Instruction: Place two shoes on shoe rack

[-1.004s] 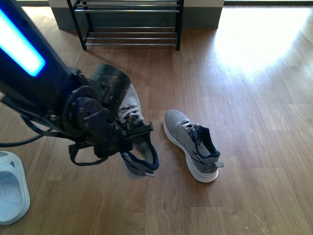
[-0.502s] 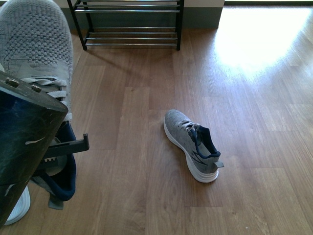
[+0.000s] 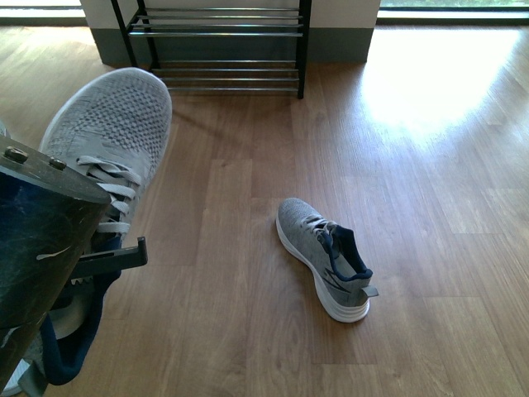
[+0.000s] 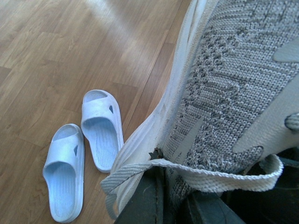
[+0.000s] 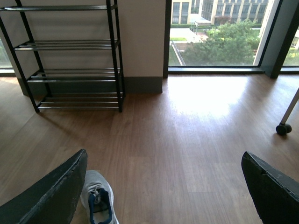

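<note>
Front view – left fingers: are clamping the heel end of one grey sneaker, at 8 o'clock in the frame; only one finger is showing, the dark wrist body is covering the rest.
Front view – held sneaker: is hanging clear of the floor, laces facing up, toe pointing toward 1 o'clock, navy lining drooping under the finger.
Front view – floor sneaker: is sitting upright on its white sole, just off centre toward 4 o'clock, toe aiming at 11 o'clock, heel at 5 o'clock.
Front view – shoe rack: is standing at 12 o'clock against the wall, well apart from both sneakers.
Left wrist view – held sneaker: is filling most of the picture, a flat lace looping across the knit.
Left wrist view – left fingers: are pressing against the sneaker's side.
Left wrist view – slides: are lying side by side on the floor below.
Right wrist view – right fingers: are spreading wide apart, gripping nothing.
Right wrist view – floor sneaker: is showing just beside one finger.
Right wrist view – shoe rack: is standing by the wall near the window; a caster is resting on the floor.
</note>
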Robot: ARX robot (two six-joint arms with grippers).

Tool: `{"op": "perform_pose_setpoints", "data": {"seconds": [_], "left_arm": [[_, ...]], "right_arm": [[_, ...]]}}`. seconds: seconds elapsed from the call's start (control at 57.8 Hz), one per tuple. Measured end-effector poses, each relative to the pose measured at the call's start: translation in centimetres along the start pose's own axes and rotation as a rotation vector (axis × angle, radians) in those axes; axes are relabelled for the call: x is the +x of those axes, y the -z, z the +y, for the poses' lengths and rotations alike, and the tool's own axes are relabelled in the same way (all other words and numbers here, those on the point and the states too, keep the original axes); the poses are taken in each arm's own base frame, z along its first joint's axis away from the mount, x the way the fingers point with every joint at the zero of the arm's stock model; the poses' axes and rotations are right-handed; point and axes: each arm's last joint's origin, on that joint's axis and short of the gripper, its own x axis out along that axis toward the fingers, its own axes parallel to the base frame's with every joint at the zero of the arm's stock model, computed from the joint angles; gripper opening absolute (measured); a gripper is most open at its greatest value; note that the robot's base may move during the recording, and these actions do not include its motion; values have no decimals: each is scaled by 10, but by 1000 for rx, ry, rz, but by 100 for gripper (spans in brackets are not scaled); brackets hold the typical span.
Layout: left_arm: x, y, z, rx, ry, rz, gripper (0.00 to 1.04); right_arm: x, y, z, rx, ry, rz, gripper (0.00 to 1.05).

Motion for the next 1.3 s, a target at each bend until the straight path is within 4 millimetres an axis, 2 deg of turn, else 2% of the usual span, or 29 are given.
{"op": "perform_pose_setpoints", "data": {"seconds": [1.298], "left_arm": [[0, 0, 0, -2, -1, 1, 2]], "right_arm": [[0, 0, 0, 0, -3, 0, 96]]}}
